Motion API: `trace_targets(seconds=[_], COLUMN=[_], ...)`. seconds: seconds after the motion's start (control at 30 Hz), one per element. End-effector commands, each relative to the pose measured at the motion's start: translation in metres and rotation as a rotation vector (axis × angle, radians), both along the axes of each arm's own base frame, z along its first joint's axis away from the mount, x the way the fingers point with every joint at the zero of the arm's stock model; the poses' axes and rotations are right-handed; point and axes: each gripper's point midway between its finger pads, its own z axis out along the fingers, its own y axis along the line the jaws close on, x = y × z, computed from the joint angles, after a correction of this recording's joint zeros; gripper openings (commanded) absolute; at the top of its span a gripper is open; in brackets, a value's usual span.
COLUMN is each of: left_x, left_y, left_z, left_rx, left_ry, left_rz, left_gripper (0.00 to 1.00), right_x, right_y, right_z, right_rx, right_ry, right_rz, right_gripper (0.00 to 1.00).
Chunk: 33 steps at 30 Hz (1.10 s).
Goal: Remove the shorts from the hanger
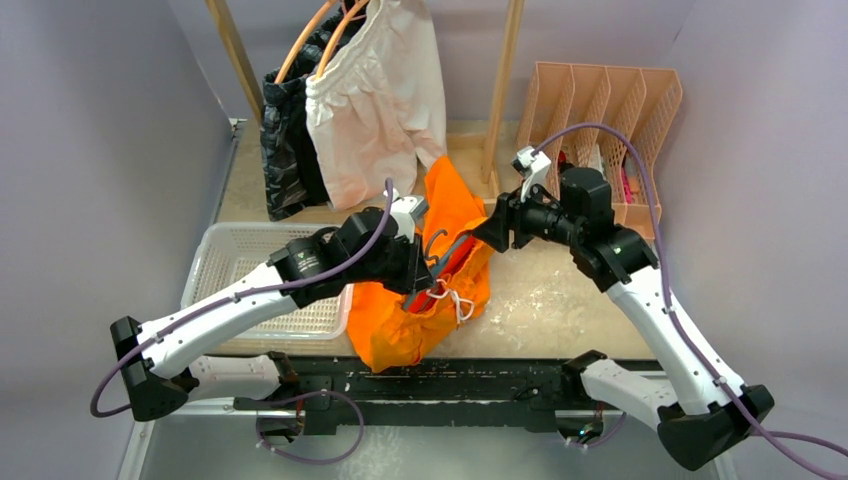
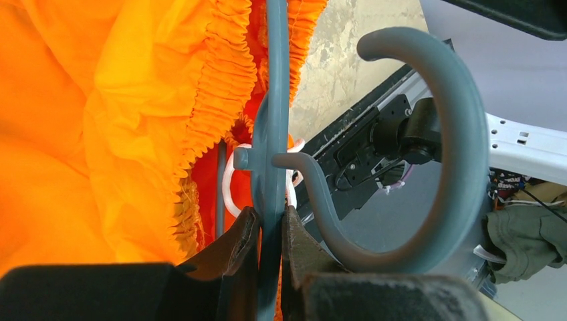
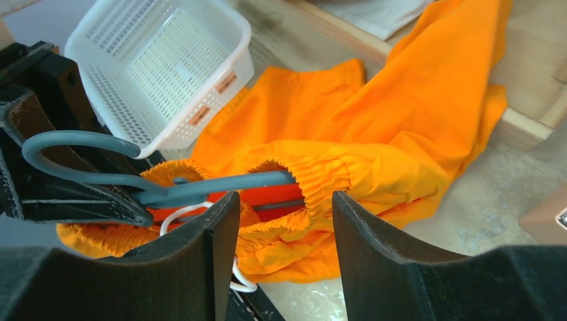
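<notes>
The bright orange shorts (image 1: 425, 300) lie bunched on the table in the middle, still threaded on a grey hanger (image 1: 452, 250). My left gripper (image 2: 270, 221) is shut on the hanger (image 2: 273, 120) just below its hook (image 2: 461, 134), with the orange fabric (image 2: 100, 120) to its left. My right gripper (image 3: 284, 200) stands open just above the gathered elastic waistband (image 3: 321, 174), where the hanger's arm (image 3: 214, 186) goes into the shorts (image 3: 374, 114). Nothing is between its fingers. A white drawstring (image 3: 180, 212) loops out by the left finger.
White shorts (image 1: 375, 90) and dark shorts (image 1: 290, 140) hang on orange hangers from a wooden rack at the back. A white mesh basket (image 1: 230, 250) sits on the left under my left arm. A peach file organiser (image 1: 610, 100) stands at the back right.
</notes>
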Motion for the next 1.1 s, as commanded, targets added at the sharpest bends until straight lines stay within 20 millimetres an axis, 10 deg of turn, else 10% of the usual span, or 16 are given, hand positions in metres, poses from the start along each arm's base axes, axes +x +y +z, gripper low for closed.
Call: trace_targets(seconds=[0.0, 0.3, 0.4, 0.67, 1.07], left_x=[-0.005, -0.002, -0.003, -0.029, -0.036], left_y=[-0.013, -0.007, -0.002, 0.003, 0.018], left_z=[0.03, 0.04, 0.038, 0.053, 0.074], left_rx=[-0.082, -0.101, -0.085, -0.184, -0.26], left_ry=[-0.061, -0.105, -0.105, -0.091, -0.131], left_rz=[-0.046, -0.017, -0.013, -0.102, -0.083], left_gripper=[0.0, 0.0, 0.0, 0.0, 0.0], right_x=[-0.009, 0.02, 0.034, 0.067, 0.083], right_y=[0.008, -0.016, -0.026, -0.082, -0.06], right_z=[-0.009, -0.048, -0.027, -0.024, -0.088], right_rx=[-0.027, -0.222, -0.206, -0.218, -0.192], right_ry=[-0.005, 0.016, -0.056, -0.05, 0.177], right_rz=[0.117, -0.026, -0.137, -0.597, -0.515], right_gripper=[0.56, 0.33, 0.0, 0.0, 0.0])
